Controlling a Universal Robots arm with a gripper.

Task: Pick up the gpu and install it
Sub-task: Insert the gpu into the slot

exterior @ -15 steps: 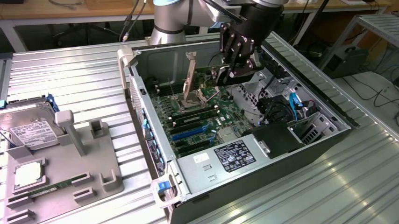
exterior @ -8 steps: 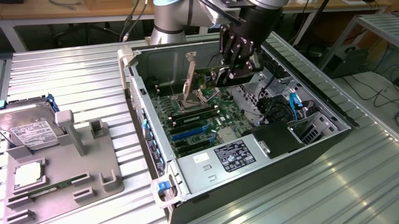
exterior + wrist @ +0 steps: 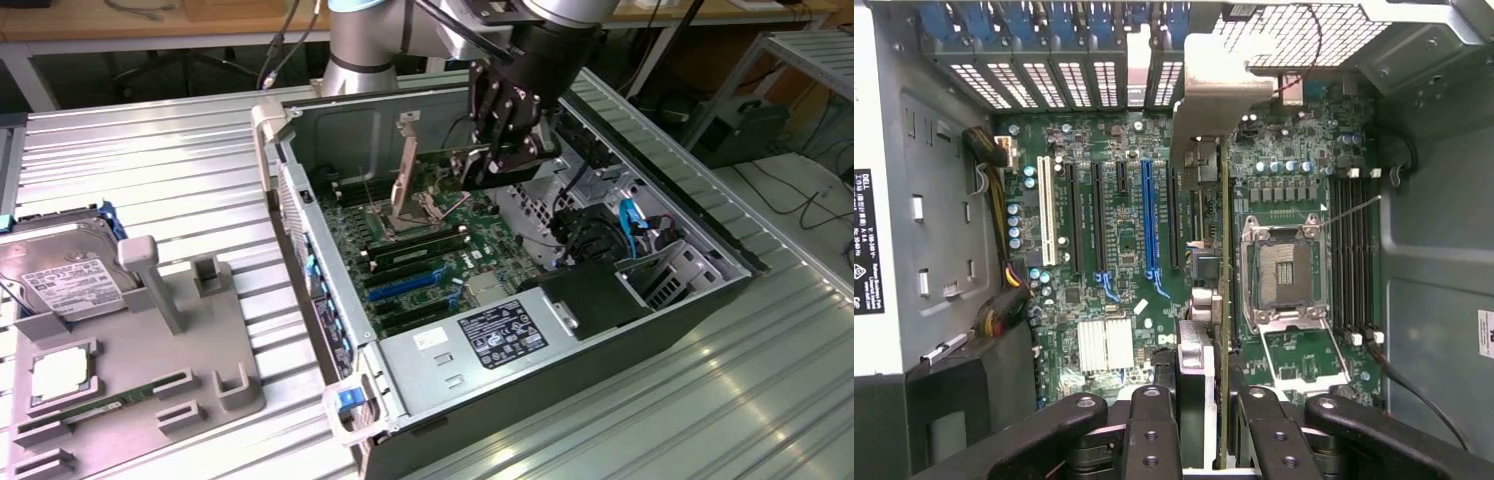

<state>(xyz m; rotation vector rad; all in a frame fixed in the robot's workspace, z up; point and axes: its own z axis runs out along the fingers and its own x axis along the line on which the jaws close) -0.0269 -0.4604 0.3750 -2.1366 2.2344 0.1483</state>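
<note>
Now the gripper [image 3: 497, 165] is over the open case [image 3: 441, 365], and it has the gpu [image 3: 471, 168] in its grip. Seen from the wrist, the fingers [image 3: 1152, 425] are pulled in narrow. The gpu [image 3: 1202, 300] stands on its thin edge right between them. Its shiny bracket [image 3: 1204, 95] sticks out far ahead of the fingers, toward the back of the case.

So the picking up is done. The step in hand looks like the putting in, which means getting the card to its slot on the board [image 3: 1124, 330]. The card does not look pushed in yet. It hangs over a strip of board between the long slots and the square socket [image 3: 1282, 270]. The blue slot [image 3: 1147, 215] and the black slots beside it sit off to one side of the fingers, near the card but not under it. I cannot tell for sure which slot it is meant for. The long blue one is my guess.

To go in, the card's bottom edge would have to sit right over a slot and run straight along it. The bracket would have to meet a gap at the back. After that it would need a gentle, even push down. If the card were tilted, it could bump the small parts on the board.
</note>
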